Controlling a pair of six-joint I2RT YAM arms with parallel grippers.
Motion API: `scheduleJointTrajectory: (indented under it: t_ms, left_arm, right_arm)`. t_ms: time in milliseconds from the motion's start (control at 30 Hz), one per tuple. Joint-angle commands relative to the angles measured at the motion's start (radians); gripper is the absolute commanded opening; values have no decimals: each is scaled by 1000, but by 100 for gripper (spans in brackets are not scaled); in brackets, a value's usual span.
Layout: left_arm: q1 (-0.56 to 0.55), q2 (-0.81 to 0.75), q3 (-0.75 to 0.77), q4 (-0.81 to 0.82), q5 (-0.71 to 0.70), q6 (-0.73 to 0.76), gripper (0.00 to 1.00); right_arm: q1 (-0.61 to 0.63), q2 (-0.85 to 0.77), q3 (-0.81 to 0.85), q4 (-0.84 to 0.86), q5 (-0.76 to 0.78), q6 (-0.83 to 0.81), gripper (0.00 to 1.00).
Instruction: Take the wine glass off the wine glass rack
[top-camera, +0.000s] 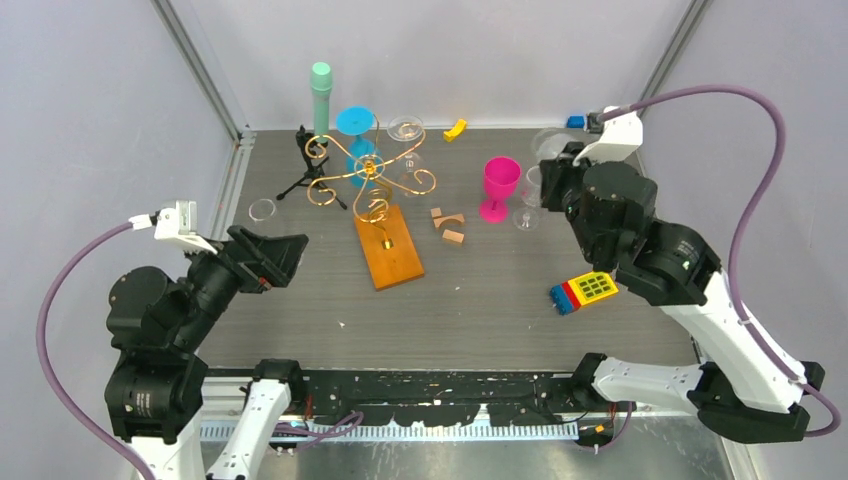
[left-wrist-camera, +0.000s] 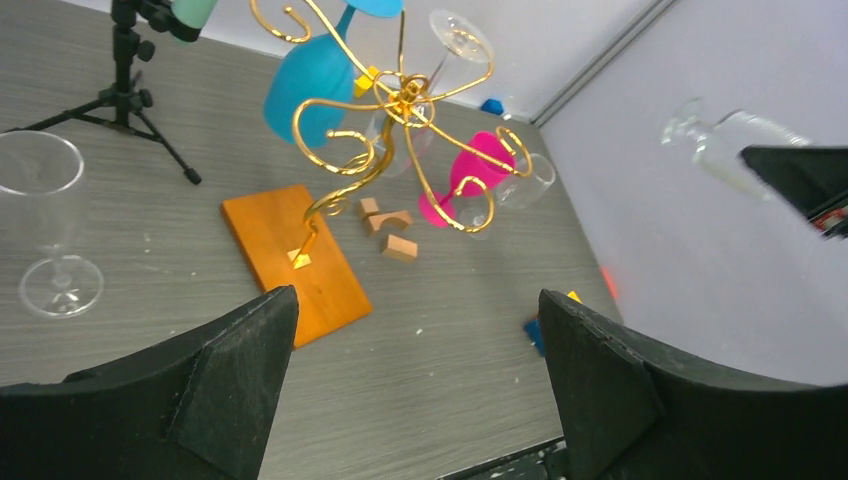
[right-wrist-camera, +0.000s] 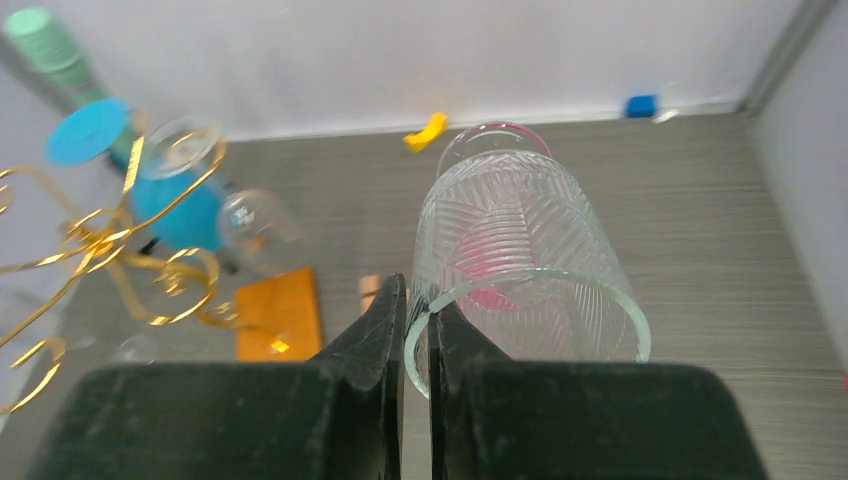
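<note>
While the right gripper (right-wrist-camera: 418, 312) is clamped on the rim wall of a ribbed clear wine glass (right-wrist-camera: 520, 240) and holds it in the air over the right side of the table (top-camera: 480, 300), well apart from the wine glass rack (top-camera: 369, 170), I judge that the lifting off is done for this glass and only the putting down is left. The left gripper (left-wrist-camera: 415, 300) hangs with its jaws wide apart and nothing between them, near a plain clear glass (left-wrist-camera: 45, 200) standing upright on the table at the left. A pink glass (top-camera: 500, 185) stands upright to the right of the rack. On the rack itself a blue glass (left-wrist-camera: 305, 85) and a hanging clear glass (left-wrist-camera: 450, 50) are upside down, so if all must come off, these two are left.
</note>
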Motion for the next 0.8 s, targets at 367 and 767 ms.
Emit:
scheduleJointTrajectory:
  t_ms: [367,767]
  left_arm:
    - [1,-52,48,-93,-30,185,98]
    - [-13,-88,38,-130,-15,187,100]
  right_arm:
    - [-697,351,316,-343,-390,-48,0]
    - [-980,682,169,-303,-850,68,0]
